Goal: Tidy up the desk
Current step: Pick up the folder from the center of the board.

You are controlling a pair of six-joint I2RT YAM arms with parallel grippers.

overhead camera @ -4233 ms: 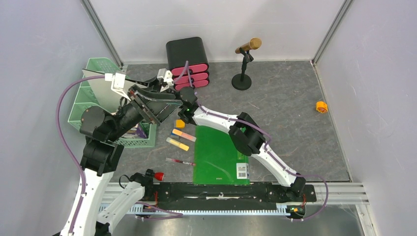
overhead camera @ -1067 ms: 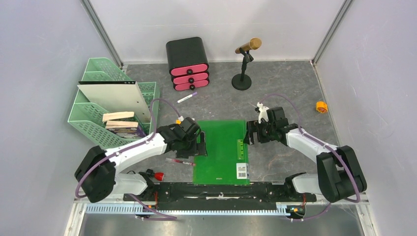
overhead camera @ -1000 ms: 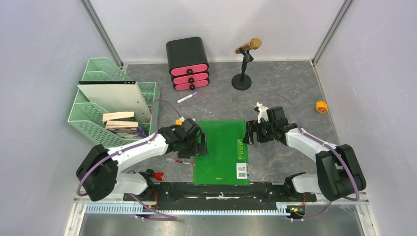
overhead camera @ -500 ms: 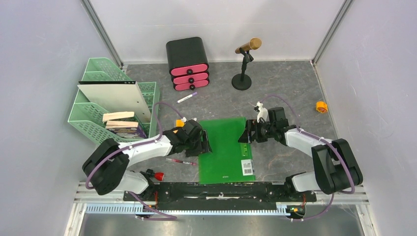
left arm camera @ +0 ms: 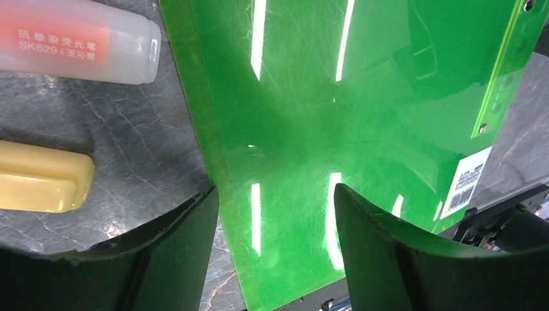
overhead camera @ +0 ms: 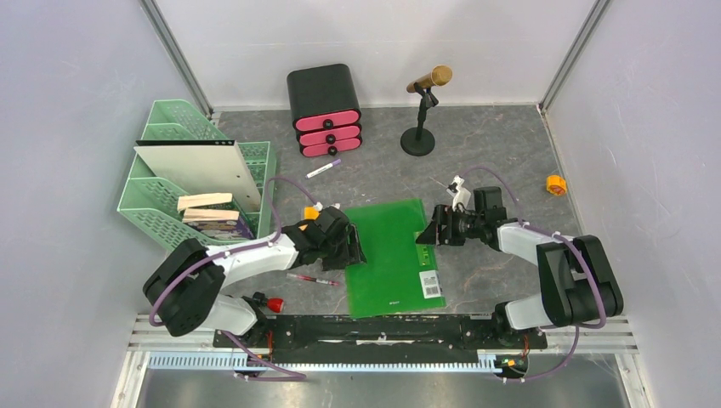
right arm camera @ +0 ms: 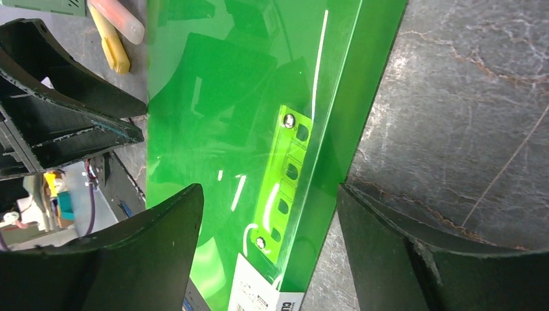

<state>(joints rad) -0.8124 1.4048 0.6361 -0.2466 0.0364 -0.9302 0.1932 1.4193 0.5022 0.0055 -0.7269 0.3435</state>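
Desk (overhead camera: 510,161): one, dark grey with pale veins. It fills the floor of the white-walled bay, ahead of the arm bases.

Mint-green tiered tray (overhead camera: 157,204): one, at the far left. It holds one white board (overhead camera: 200,170) leaning upright and a short stack of books (overhead camera: 208,217); book count unclear.

Green folder (overhead camera: 387,255): one, on the desk at near centre, skewed, barcode label at its near right corner.

Black drawer box (overhead camera: 323,98): one, with three pink fronts, at the back wall.

Microphone (overhead camera: 421,110): one, on a round stand, right of the box.

Grippers: two.
- Left gripper (left arm camera: 275,194): jaws wide, straddling the folder's left edge, nothing clamped.
- Right gripper (right arm camera: 268,191): jaws wide, straddling the folder's right edge, one finger over the green and one over the stone.

Markers: two, just beside the folder's left edge. One is orange-labelled (left arm camera: 71,39), one yellow (left arm camera: 39,184).

Pens: two.
- Purple pen (overhead camera: 324,168): near the drawer box.
- Red pen (overhead camera: 313,279): beside the left arm.

Orange roll (overhead camera: 555,184): one, at the far right.
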